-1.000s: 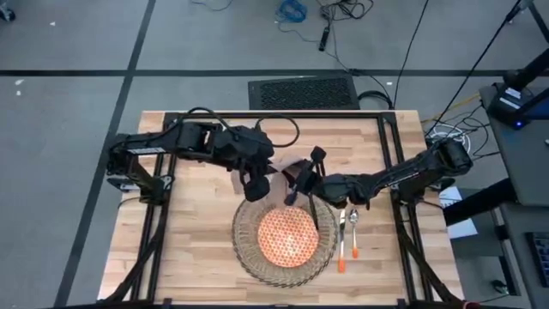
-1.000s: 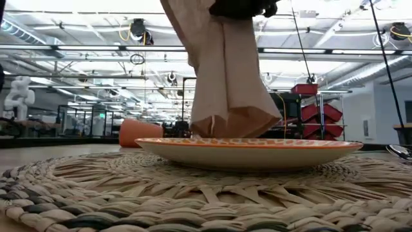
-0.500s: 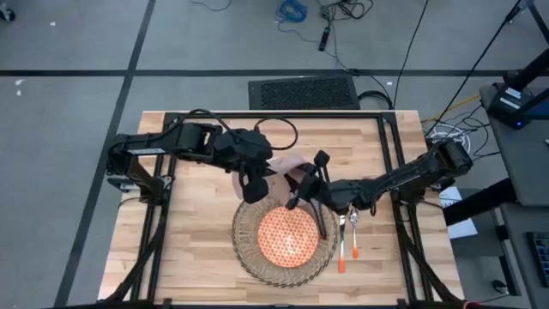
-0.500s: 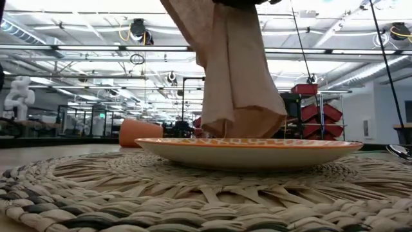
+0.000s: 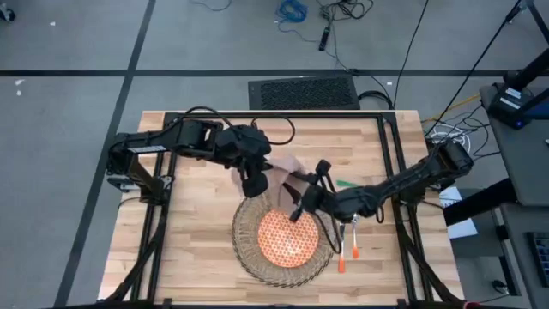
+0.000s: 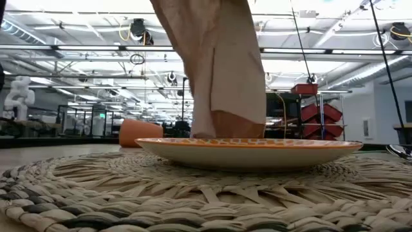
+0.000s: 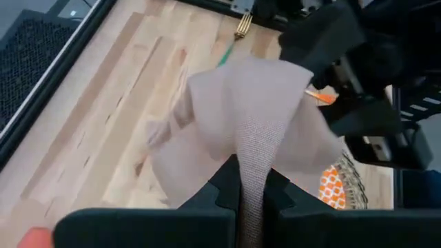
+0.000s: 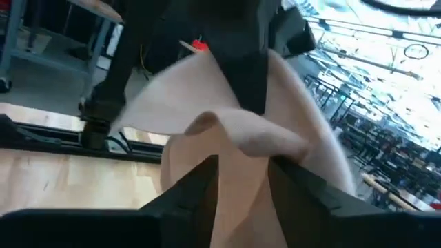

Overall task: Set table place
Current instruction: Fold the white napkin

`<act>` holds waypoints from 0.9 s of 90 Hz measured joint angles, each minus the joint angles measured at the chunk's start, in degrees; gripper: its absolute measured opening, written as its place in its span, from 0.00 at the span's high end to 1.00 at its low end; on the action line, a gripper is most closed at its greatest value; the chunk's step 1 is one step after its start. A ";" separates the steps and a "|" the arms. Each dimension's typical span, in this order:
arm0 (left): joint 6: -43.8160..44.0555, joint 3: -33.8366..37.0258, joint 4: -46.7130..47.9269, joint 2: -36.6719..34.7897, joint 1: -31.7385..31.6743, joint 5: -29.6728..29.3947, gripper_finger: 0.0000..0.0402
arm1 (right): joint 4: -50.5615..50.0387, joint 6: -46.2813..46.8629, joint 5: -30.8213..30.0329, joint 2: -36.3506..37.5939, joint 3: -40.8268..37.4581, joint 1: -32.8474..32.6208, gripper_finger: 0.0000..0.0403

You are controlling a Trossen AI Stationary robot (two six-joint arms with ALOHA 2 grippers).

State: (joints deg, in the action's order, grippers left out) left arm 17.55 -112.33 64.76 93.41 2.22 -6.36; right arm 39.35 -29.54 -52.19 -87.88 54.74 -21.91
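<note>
The beige napkin (image 5: 287,166) hangs from my left gripper above the far rim of the orange-patterned plate (image 5: 287,236). The plate lies on the round woven placemat (image 5: 249,253). My left gripper (image 5: 256,182) is shut on the napkin at its left side. My right gripper (image 5: 299,204) is open at the napkin's right, over the plate's far rim. In the low view the napkin (image 6: 219,71) drops down behind the plate (image 6: 248,151). Its lowest edge is hidden by the plate's rim. My left gripper pinches a fold of the napkin (image 7: 252,180) between its two fingers, and the cloth fans out beyond them. The napkin is lifted and hangs below the hold. My right gripper holds its two fingers (image 8: 200,189) apart, with the napkin loose between them. Several layers curl over at the fingertips. The cloth hangs slack below.
An orange cup (image 6: 138,133) stands on the table beyond the placemat. A green-handled fork (image 5: 347,182) lies on the wood right of the napkin. Orange-handled cutlery (image 5: 343,245) lies at the placemat's right edge. The black frame (image 5: 390,163) borders the tabletop.
My right gripper has gone toward the table's near edge, out over the plate's far rim, leaving the napkin hanging from my left gripper. The napkin now hangs narrower from my left gripper. The green-handled fork now shows beside it.
</note>
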 joint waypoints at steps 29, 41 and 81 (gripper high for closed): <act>0.01 0.00 1.37 0.00 -0.33 0.03 1.00 | 0.40 -1.42 -0.55 0.00 0.00 -1.10 0.71; 0.05 0.00 2.35 0.00 -0.33 0.03 1.00 | 0.42 -2.72 -2.32 0.00 0.00 -1.10 0.71; 0.19 0.00 1.07 0.00 -0.22 1.84 1.00 | 1.01 -5.20 -3.53 0.00 0.00 -1.08 0.71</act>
State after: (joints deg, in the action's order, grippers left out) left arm 17.74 -112.33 65.83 93.41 2.00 -4.52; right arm 40.36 -34.74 -55.72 -87.88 54.74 -22.98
